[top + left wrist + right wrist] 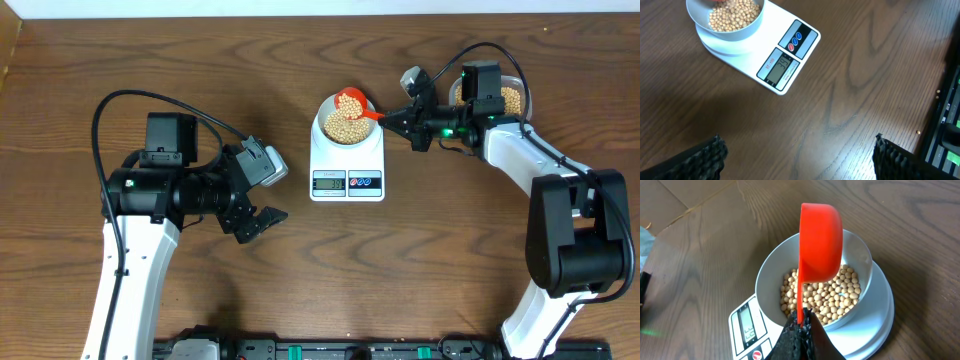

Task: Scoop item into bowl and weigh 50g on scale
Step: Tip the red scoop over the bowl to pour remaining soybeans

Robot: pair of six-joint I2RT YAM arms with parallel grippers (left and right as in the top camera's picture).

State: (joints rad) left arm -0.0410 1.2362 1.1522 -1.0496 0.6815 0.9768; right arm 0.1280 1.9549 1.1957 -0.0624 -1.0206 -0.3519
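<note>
Overhead view: a white scale point(347, 160) sits at the upper middle of the brown wooden worktop point(200, 60). A pale bowl point(328, 113) stands on its back half, and the bowl is partly filled with tan beans point(345, 128). The right end effector point(390, 119) reaches in from the right and is clamped on the handle of a red scoop point(352, 102). The scoop's cup hangs over the beans in the bowl.

In the right wrist view the scoop is turned on its side above the beans. Its handle runs down into the closed black fingers at the bottom middle of the frame.

A clear tub point(513, 99) holding more beans stands at the upper right of the overhead frame, partly hidden behind the right arm.

The left end effector point(262, 222) hovers over bare wood at the lower left of the scale, well apart from it. In the left wrist view its two fingers point(705, 157) stand wide apart in the bottom corners with nothing between them.

That view also shows the scale's front edge. It carries a grey display point(779, 66) with dark digits that are too blurred to read with certainty. Beside the display is a black panel with two blue buttons and one red button point(798, 40), whose markings are too small to make out. A couple of stray beans point(918, 132) lie on the wood near the right edge of the frame.
</note>
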